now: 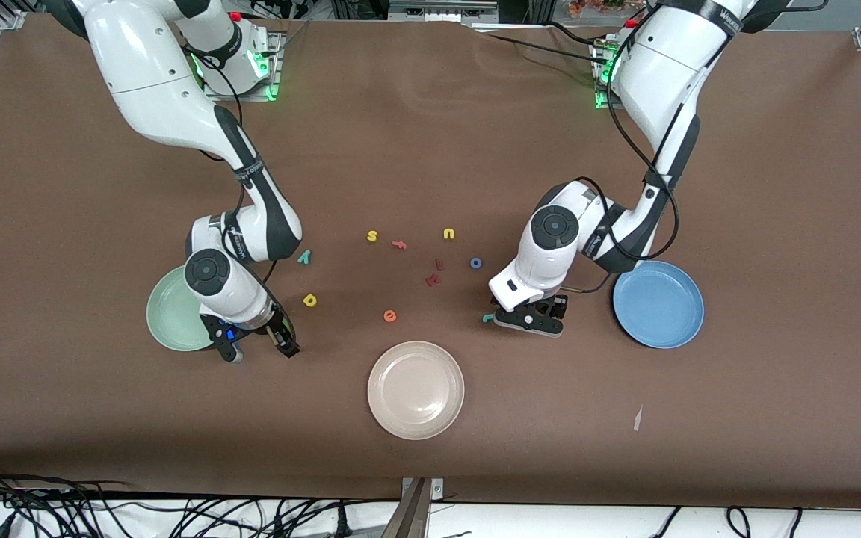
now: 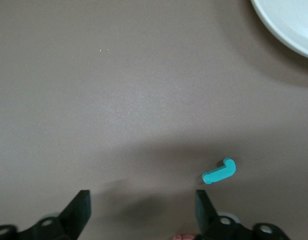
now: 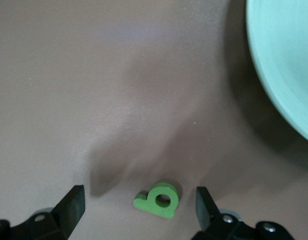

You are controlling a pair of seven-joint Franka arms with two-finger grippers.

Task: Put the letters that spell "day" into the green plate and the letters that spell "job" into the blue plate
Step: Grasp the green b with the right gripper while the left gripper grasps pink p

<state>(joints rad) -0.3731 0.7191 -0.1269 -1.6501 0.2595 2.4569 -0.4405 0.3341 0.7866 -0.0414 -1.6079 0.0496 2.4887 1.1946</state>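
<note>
1. Front view: the brown bench [image 1: 430, 134] carries a round pale mint-green plate [image 1: 169, 317] toward the right arm's end, a round medium-blue plate [image 1: 658, 304] toward the left arm's end, and a round beige plate [image 1: 415, 389] nearest the camera. Between the arms are scattered the teal foam "y" [image 1: 304, 257], yellow foam "d" [image 1: 309, 300], blue foam ring "o" [image 1: 475, 263], an orange foam "e" [image 1: 389, 316], a yellow "s" [image 1: 372, 236] and a yellow "u" [image 1: 448, 234]. The right hand [image 1: 260, 345] is seen low beside the green plate; the left hand [image 1: 528, 317] low near the blue plate.
2. Left wrist view: the left hand's fingers [image 2: 79, 207] are spread wide, nothing held; the teal hooked foam "j" [image 2: 219, 171] lies on the bench just ahead of one fingertip.
3. Right wrist view: the right hand's fingers [image 3: 73, 202] are spread wide; the green foam "a" [image 3: 158, 200] lies flat between them, untouched.
</note>
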